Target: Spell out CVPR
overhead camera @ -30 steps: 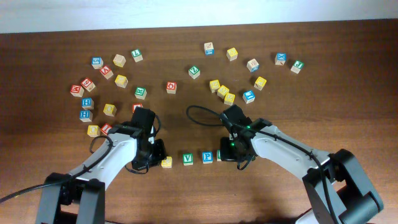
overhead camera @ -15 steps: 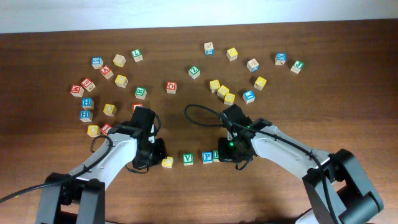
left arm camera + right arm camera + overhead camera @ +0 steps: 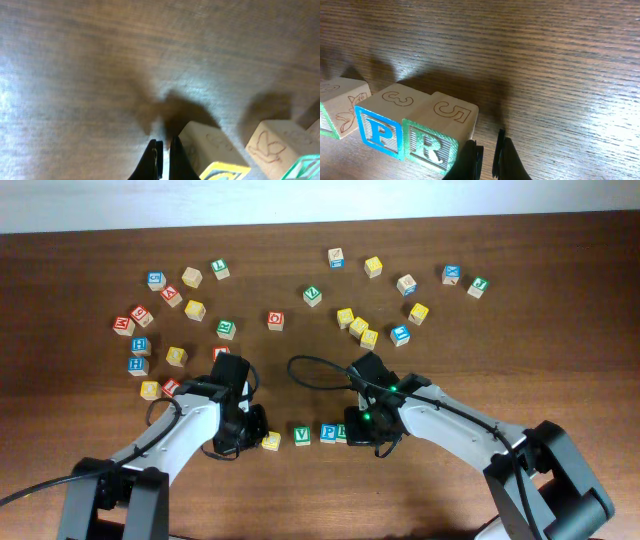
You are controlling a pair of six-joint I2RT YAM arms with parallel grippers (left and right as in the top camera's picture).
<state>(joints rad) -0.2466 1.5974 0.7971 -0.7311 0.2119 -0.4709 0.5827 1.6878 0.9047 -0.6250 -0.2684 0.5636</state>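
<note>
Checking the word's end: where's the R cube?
Right wrist view: the R cube ends the row, flush against the P cube, with the shut right gripper close on its other side.

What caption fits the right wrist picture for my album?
Shut right gripper beside the R cube, which touches the P cube on the table.

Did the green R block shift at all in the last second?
Yes. The R block slid left, toward the V block, which stayed put. It now touches the P block.

Likely a robotics lab: robot arms [image 3: 450, 415] at a wooden table [image 3: 560, 330] strewn with letter cubes [image 3: 195, 310].
</note>
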